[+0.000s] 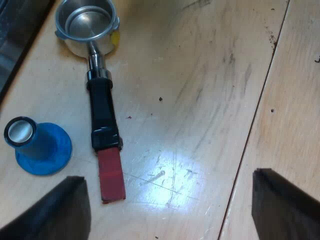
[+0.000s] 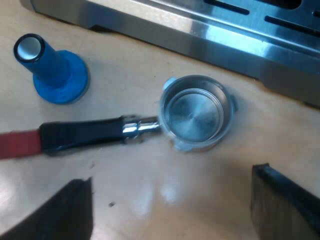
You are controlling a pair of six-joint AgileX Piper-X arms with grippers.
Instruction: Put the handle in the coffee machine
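Left hand (image 1: 172, 207) hangs wide open over the wooden desk (image 1: 210, 90), holding nothing. The metal holder (image 1: 101, 95) lies flat on the desk, its red handle end nearest that hand's fingers and its empty basket farthest from them. Right hand (image 2: 172, 205) is likewise spread wide and empty above the same holder, whose basket lies near the steel base of the espresso machine (image 2: 200, 30) but apart from it, while a blue tamper (image 1: 39, 147) stands upright beside the dark handle, not touching it.
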